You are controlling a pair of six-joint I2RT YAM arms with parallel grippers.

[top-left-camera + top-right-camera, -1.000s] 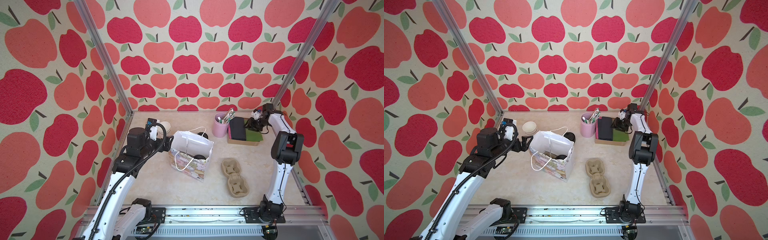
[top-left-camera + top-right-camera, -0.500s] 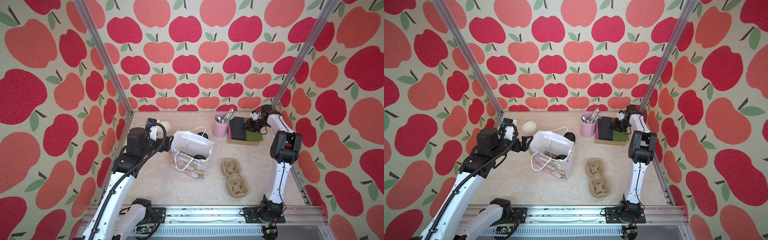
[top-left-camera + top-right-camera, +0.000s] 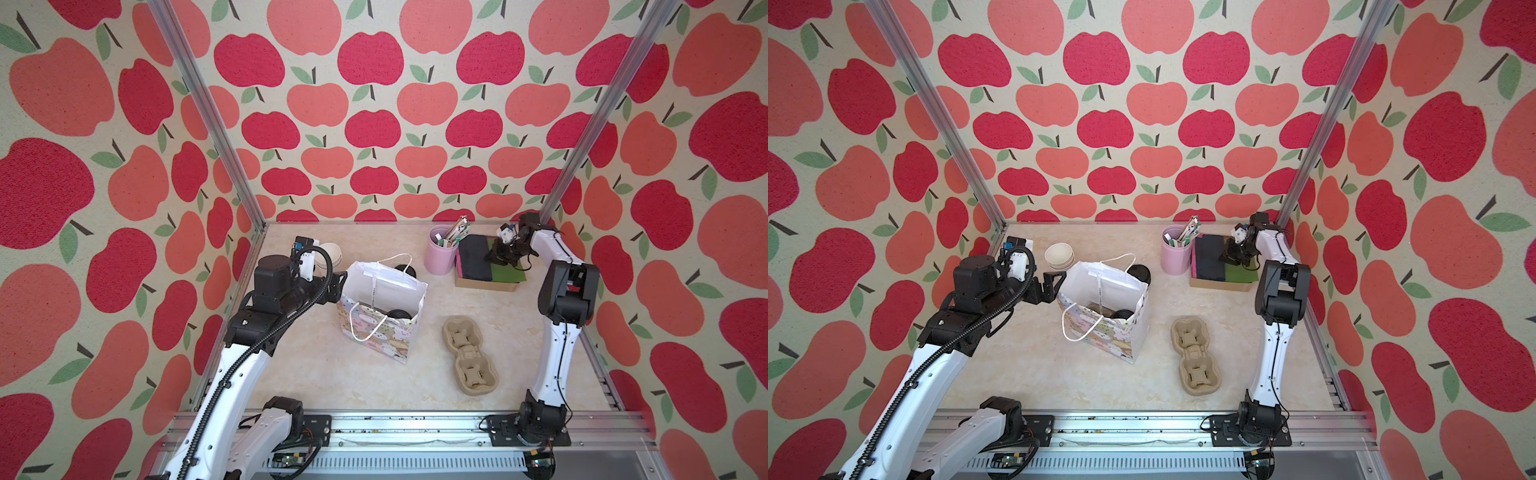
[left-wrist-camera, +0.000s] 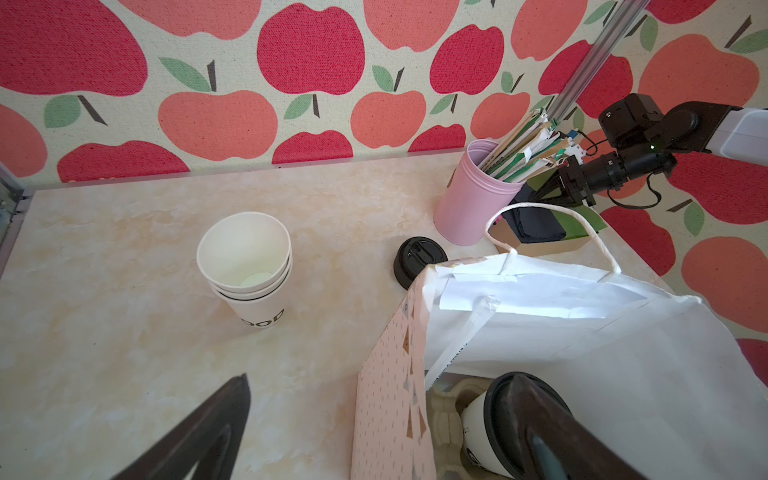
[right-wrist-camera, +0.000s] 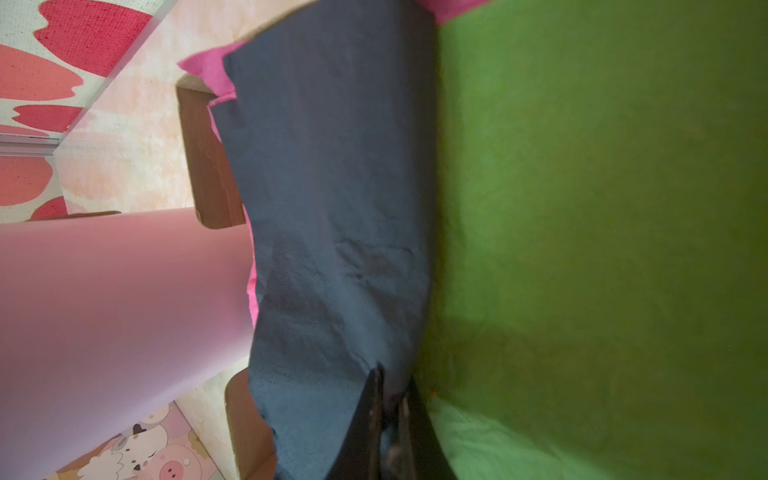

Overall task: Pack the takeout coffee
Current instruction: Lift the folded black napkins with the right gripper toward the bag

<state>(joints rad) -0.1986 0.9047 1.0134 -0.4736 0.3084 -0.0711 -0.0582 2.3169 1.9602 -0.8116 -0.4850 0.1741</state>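
Note:
The takeout coffee [image 4: 484, 419], a white paper cup with a black lid, stands in a pulp holder inside the paper gift bag [image 3: 380, 332]; in both top views only its black lid [image 3: 400, 314] [image 3: 1122, 313] shows. My left gripper [image 4: 380, 378] is open and straddles the bag's left wall, one finger outside and one inside above the lid. At the back right, my right gripper [image 5: 390, 386] is shut on the edge of a dark blue napkin [image 5: 332, 208] that lies beside a green napkin [image 5: 582, 208] in a cardboard box [image 3: 486, 284].
A stack of white cups [image 4: 245, 266] stands at the back left, and a loose black lid [image 4: 419, 259] lies behind the bag. A pink cup with sticks [image 3: 440, 253] stands next to the box. A spare pulp cup carrier [image 3: 469, 357] lies right of the bag.
My right gripper has closed on the dark blue napkin, and its arm shifted slightly over the box. The left arm and the bag have not moved.

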